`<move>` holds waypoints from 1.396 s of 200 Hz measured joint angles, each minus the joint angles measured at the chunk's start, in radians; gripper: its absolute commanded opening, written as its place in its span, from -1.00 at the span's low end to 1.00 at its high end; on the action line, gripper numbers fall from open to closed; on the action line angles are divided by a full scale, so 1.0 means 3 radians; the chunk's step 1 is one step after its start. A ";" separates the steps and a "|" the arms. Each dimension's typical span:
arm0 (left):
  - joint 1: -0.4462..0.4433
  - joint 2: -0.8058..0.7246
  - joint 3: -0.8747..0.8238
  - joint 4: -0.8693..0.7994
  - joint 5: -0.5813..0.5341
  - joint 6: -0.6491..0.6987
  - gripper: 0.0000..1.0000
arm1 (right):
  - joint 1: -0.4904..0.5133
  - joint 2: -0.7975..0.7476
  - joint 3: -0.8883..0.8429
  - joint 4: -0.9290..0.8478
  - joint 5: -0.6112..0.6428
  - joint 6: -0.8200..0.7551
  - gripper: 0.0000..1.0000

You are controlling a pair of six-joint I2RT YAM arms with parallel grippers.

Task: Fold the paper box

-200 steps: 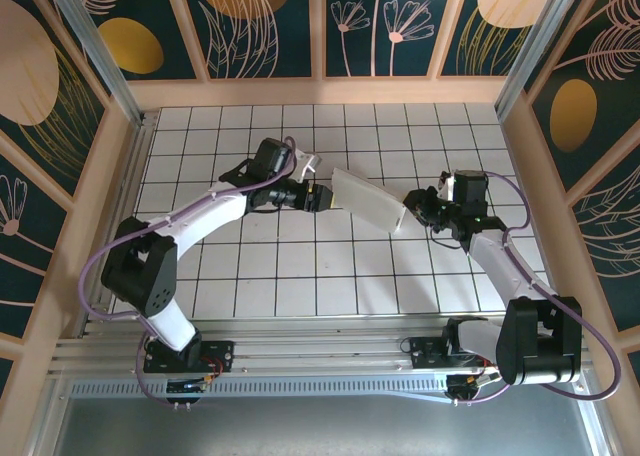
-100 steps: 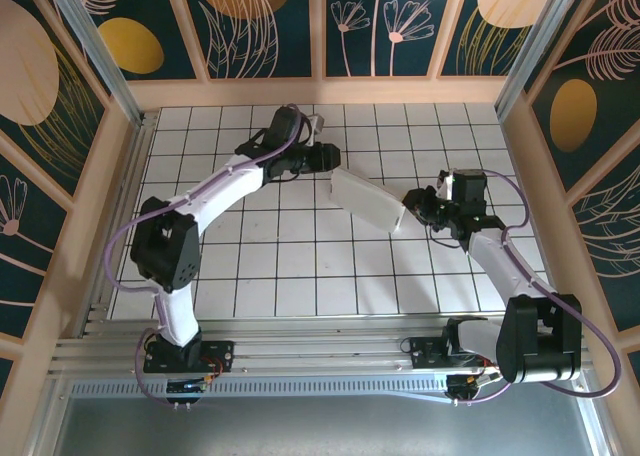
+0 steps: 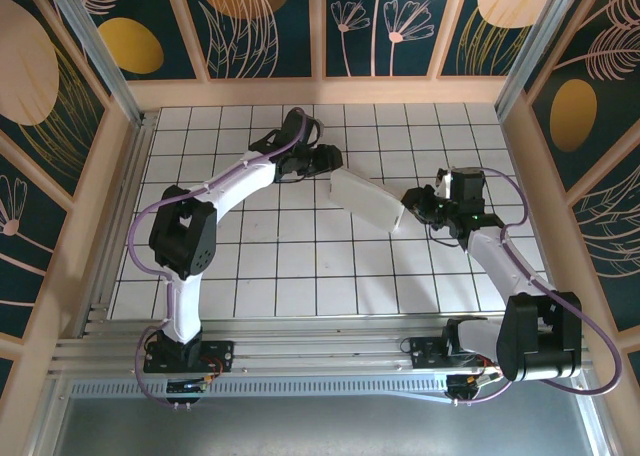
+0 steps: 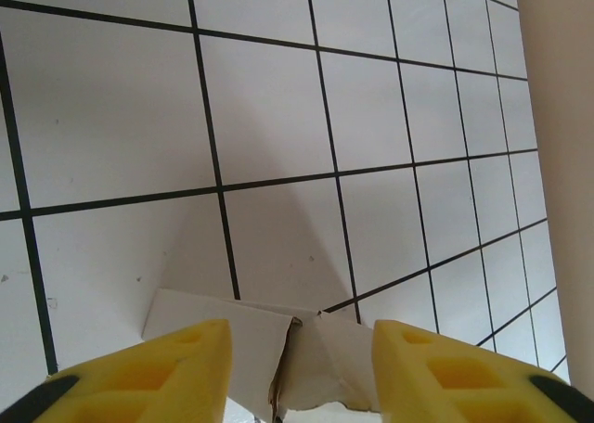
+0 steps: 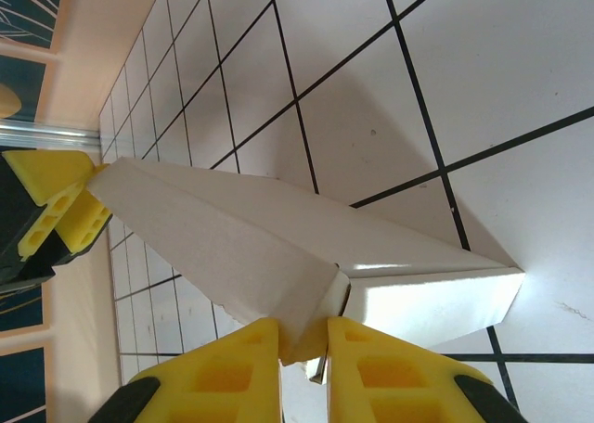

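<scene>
Cardboard: the paper box (image 3: 366, 198) spans between both claws, over the tiled worktop (image 3: 300, 266).
Right claw (image 5: 303, 349): pinched narrow on one thin flap at the box's near end.
Left claw (image 4: 302, 341): part open, fingers astride the box's far end.
Risk: an off-centre squeeze may crush that end or pull the flap out of the right pinch.
Unclear: whether the left pads touch card, and how the creases lie.

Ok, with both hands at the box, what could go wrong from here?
1. The right hand pinches just one thin flap of the box; a tug could tear it or let it slip.
2. The left hand is open at the box's other end, where the flaps look loose; closing there may crumple it instead of creasing.
</scene>
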 measured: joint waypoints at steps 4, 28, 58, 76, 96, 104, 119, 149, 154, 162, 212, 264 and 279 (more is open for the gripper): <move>0.0000 0.0000 -0.0013 0.0013 0.0009 -0.0008 -0.22 | 0.0000 0.0000 0.0001 0.0000 0.0001 0.0000 -0.66; 0.0004 -0.0010 -0.0145 0.0168 0.0098 -0.0076 -0.35 | 0.0000 0.0009 0.0009 -0.0003 0.0017 0.0000 -0.66; 0.0017 -0.0066 -0.0313 0.0383 0.0168 -0.0156 -0.39 | 0.0008 0.0015 0.0013 -0.0001 0.0028 -0.0001 -0.66; 0.0025 -0.0100 -0.0402 0.0483 0.0205 -0.0191 -0.42 | 0.0015 0.0015 0.0013 -0.0003 0.0031 0.0000 -0.66; 0.0028 -0.0134 -0.0483 0.0575 0.0217 -0.0214 -0.45 | 0.0022 0.0015 0.0013 -0.0003 0.0038 -0.0004 -0.64; 0.0029 -0.0146 -0.0512 0.0603 0.0219 -0.0214 -0.45 | 0.0022 0.0015 0.0013 -0.0003 0.0042 -0.0010 -0.62; 0.0033 -0.0170 -0.0568 0.0649 0.0229 -0.0211 -0.45 | 0.0032 0.0015 0.0013 -0.0013 0.0053 -0.0010 -0.57; 0.0046 -0.0206 -0.0666 0.0712 0.0257 -0.0187 -0.46 | 0.0043 0.0015 0.0025 -0.0036 0.0058 -0.0011 -0.51; 0.0051 -0.0212 -0.0687 0.0729 0.0267 -0.0184 -0.45 | 0.0043 0.0015 0.0032 -0.0051 0.0064 -0.0010 -0.50; 0.0065 -0.0226 -0.0730 0.0758 0.0282 -0.0173 -0.48 | 0.0043 0.0015 0.0038 -0.0067 0.0067 -0.0013 -0.50; 0.0114 -0.0280 -0.0933 0.0970 0.0483 -0.0141 -0.54 | 0.0058 0.0029 0.0060 -0.0111 0.0083 -0.0011 -0.50; 0.0137 -0.0281 -0.0954 0.1002 0.0576 -0.0108 -0.54 | 0.0045 0.0097 0.0137 -0.0266 0.0132 0.0006 0.07; 0.0137 -0.0281 -0.0951 0.0994 0.0580 -0.0106 -0.54 | 0.0036 0.0097 0.0165 -0.0314 0.0155 0.0017 0.09</move>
